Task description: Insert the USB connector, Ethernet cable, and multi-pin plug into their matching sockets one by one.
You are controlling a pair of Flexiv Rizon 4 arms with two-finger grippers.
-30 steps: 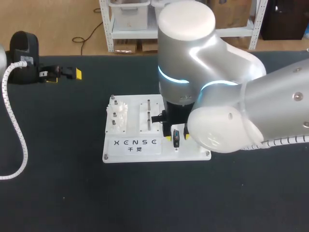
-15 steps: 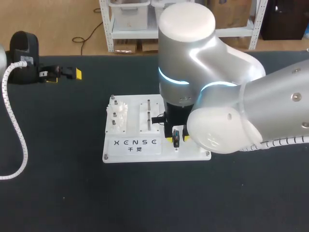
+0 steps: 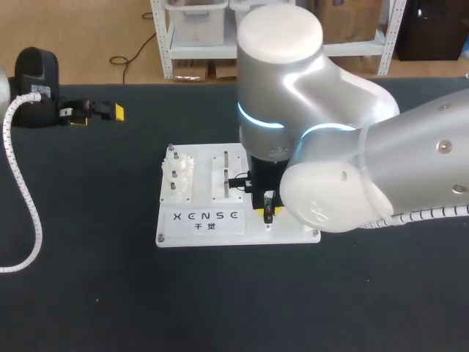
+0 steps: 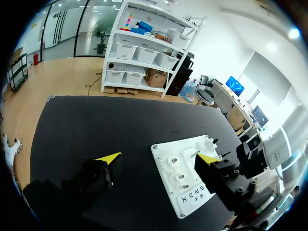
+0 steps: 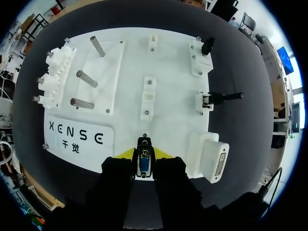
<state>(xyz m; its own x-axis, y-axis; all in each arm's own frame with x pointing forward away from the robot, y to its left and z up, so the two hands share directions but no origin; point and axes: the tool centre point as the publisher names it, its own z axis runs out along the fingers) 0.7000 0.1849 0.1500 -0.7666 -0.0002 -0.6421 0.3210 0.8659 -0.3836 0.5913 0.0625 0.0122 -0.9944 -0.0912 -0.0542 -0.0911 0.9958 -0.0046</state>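
Right fingers [image 5: 168,166] pinched the multi-pin plug [image 5: 143,162] by its flat sides, upright over the near edge of the white board [image 5: 173,96]. Plug looked small, rigid and light. Pins would likely bend if skewed, so the side grip suited. Multi-pin socket block [image 5: 211,161] just beside the fingers was empty. Left fingers [image 4: 108,158] spread, holding nothing, over the counter [image 4: 96,120], well apart.

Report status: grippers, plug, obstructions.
Right gripper shut on multi-pin plug, at white board edge. Left gripper open, empty, off the board. Multi-pin socket beside plug, nothing blocking it.
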